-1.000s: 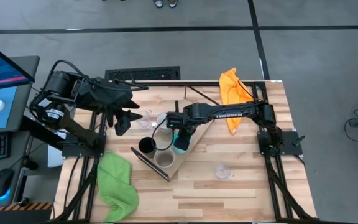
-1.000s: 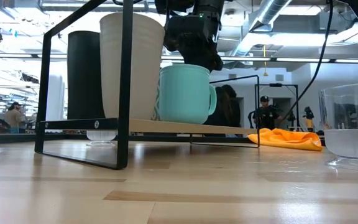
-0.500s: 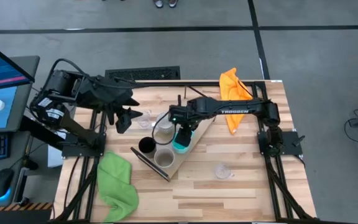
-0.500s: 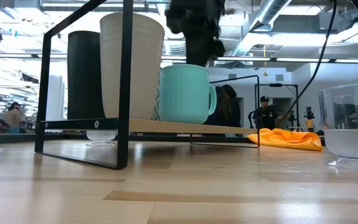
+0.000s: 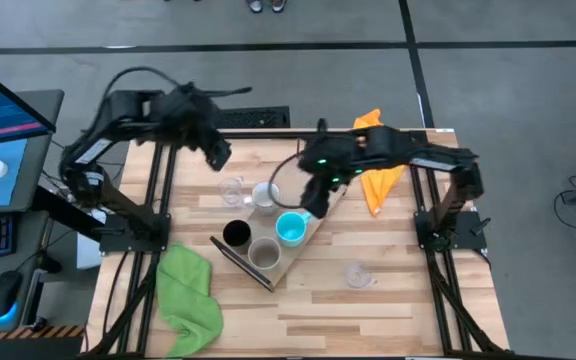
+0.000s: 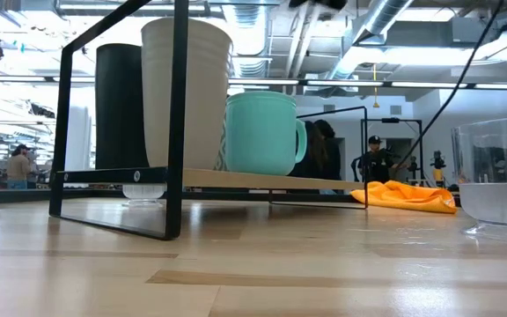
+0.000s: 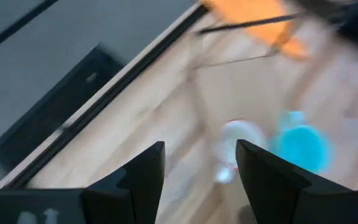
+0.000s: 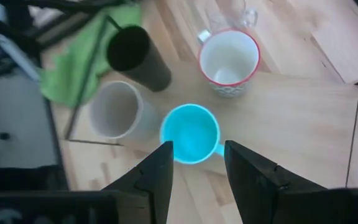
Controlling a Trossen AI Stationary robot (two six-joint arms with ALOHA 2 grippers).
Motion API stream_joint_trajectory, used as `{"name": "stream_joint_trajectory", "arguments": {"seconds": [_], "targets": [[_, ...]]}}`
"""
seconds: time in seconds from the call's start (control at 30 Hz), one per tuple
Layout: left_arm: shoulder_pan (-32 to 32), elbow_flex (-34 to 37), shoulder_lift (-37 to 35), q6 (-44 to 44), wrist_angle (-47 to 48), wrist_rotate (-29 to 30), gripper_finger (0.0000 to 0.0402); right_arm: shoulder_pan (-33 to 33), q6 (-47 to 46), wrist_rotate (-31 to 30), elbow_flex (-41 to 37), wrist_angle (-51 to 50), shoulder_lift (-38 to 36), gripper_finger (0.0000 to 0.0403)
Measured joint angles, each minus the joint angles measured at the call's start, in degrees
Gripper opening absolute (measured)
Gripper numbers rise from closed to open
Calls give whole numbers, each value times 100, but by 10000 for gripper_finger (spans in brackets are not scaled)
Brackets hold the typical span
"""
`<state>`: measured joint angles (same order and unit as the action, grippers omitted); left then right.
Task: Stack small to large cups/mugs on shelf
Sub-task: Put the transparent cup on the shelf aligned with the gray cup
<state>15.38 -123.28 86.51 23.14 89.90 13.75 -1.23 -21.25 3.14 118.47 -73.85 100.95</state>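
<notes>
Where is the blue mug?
In the high view the blue mug stands on the shelf, beside the beige cup and near the white mug.

Both arms are matte black, chunky segmented links on black frame bases bolted at the table's left and right edges; the left arm carries a thick black cable looping up over its shoulder. The right arm has a thin black cable running along it, lettering on its link too blurred to read. Left gripper and right gripper fingers are dark, flat, angular wedges tapering to blunt tips
</notes>
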Motion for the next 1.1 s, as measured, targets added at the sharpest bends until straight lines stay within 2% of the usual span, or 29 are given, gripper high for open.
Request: {"name": "stream_joint_trajectory", "arguments": {"seconds": [0.1,0.2,0.3,0.4,0.53,0.6,0.77,0.87,1.1], "targets": [[590,725,-68,-208,4,-269,190,93,-151,-2,2,-40,-328,166],[1058,1634,-230,-541,9,-971,190,218,-232,-15,2,-73,-576,167],[1424,2576,-466,-811,-124,-1107,190,362,-234,-77,2,-75,-762,164],[1760,3531,-671,-963,-750,-1086,190,502,-236,-274,2,-78,-852,161],[2072,4603,-847,-1232,-1554,-1723,190,619,-236,-321,2,-93,-913,160],[2141,5033,-851,-1341,-1793,-1851,190,647,-236,-321,2,-108,-913,160],[2145,5884,-851,-1452,-2519,-1881,190,651,-240,-321,0,-254,-910,159],[2148,6233,-853,-1412,-2934,-2144,190,651,-282,-321,-2,-292,-907,159],[2148,6604,-853,-1404,-3623,-2207,190,651,-291,-321,-2,-304,-905,159]]}}
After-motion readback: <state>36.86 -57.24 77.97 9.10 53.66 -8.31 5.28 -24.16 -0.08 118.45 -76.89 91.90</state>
